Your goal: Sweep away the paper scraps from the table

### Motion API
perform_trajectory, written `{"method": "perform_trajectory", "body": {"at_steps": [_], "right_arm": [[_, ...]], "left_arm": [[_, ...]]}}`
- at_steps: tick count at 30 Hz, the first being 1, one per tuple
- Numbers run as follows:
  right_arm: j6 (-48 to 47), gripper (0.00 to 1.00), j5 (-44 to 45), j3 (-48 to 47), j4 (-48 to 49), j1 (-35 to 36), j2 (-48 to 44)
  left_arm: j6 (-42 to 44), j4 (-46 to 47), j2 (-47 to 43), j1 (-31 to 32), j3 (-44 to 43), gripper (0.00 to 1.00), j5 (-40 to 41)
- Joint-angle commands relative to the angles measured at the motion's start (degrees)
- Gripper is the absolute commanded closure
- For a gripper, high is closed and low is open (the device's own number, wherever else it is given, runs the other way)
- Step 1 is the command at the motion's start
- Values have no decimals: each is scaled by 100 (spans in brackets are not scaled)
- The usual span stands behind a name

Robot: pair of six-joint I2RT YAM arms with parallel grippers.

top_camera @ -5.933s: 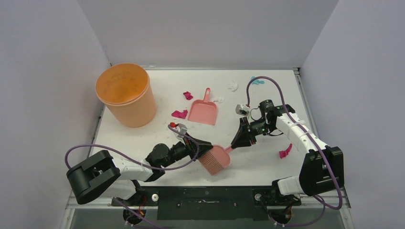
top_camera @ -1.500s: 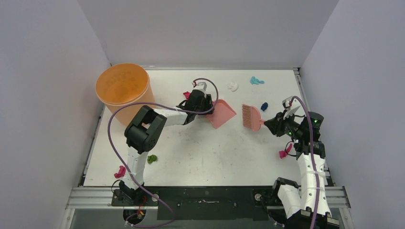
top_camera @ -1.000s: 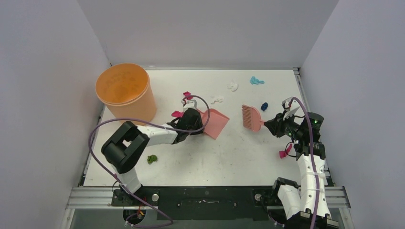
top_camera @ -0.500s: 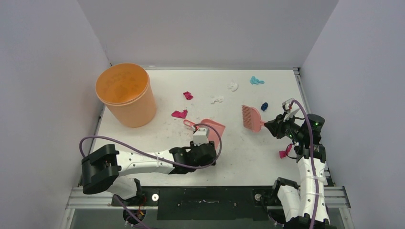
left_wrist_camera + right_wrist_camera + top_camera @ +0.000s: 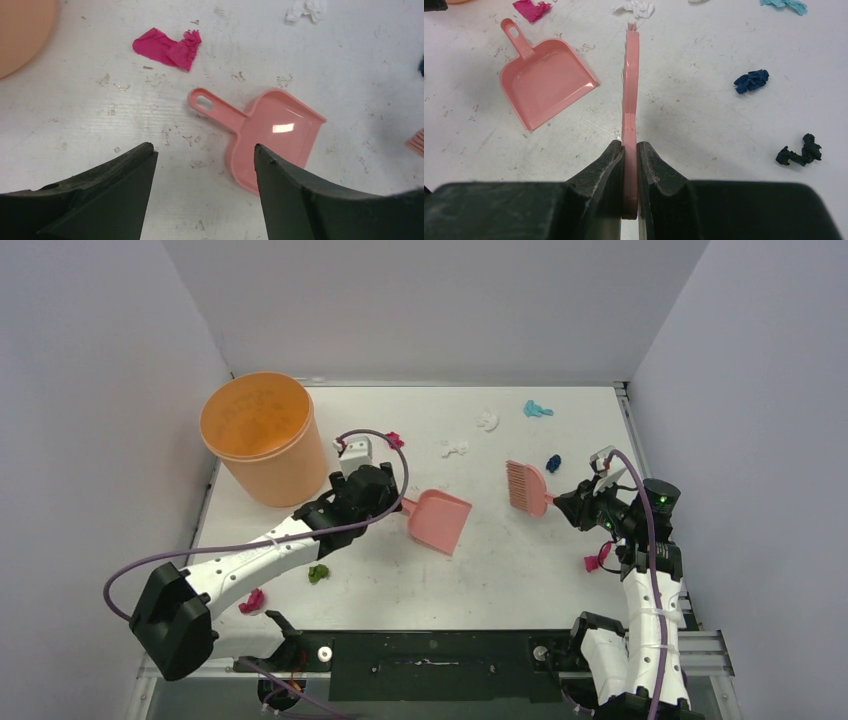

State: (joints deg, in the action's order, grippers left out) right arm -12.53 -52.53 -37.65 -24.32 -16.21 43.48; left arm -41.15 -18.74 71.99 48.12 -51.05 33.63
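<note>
at the far left of the tabletop (image 5: 500, 575) an orange bucket (image 5: 262, 438) stands upright, its mouth open. the paper scraps (image 5: 319, 573) lie scattered on the white surface. a magenta wad (image 5: 251, 600) sits near the left arm's base, and a green wad lies just right of it. the left arm (image 5: 270, 550) reaches diagonally up toward the bucket. the left jaws are spread wide, with nothing between them. from the left wrist view, a flat magenta scrap (image 5: 167, 47) lies ahead of them. the pink dustpan (image 5: 272, 135) lies flat on the tabletop, clear of both fingers, its handle pointing toward that scrap. from above, another magenta piece (image 5: 394, 440) shows just beyond the wrist, and the dustpan sits near the middle of the tabletop.

right of the dustpan a white wad (image 5: 453, 448) lies toward the far edge, with a second white wad (image 5: 487, 420) farther back. the pink brush (image 5: 526, 486) is held on edge, bristles toward the dustpan. the right jaws are clenched on its handle, as the right wrist view shows. a teal scrap (image 5: 537, 409) lies near the far edge, and a dark blue wad (image 5: 553, 463) lies just right of the brush. a black wad (image 5: 799, 151) lies nearer the right arm. one more magenta scrap (image 5: 598, 559) lies beside the right arm (image 5: 645, 590), near the tabletop's right edge.
</note>
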Motion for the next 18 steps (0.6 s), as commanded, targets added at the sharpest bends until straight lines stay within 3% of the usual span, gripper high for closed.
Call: {"method": "perform_trajectory", "body": {"at_steps": [1,6,10,18], "right_arm": [[-92,95,-157,-218,194,-49,-20],[-131,95,-150,-230,169,-49,-7],[-153,95,-143,-225,164,-49,-15],[-201,95,-143,-229,146,-50,24]], "left_arm": [[278,1128,161,-708,242,31,-852],[30,2077,1049,-1375,247,34,-1753],[-200,3007,1582,-1511,405,30,-2047],[-178,3334,2328,-1619,219,32,-2225]]}}
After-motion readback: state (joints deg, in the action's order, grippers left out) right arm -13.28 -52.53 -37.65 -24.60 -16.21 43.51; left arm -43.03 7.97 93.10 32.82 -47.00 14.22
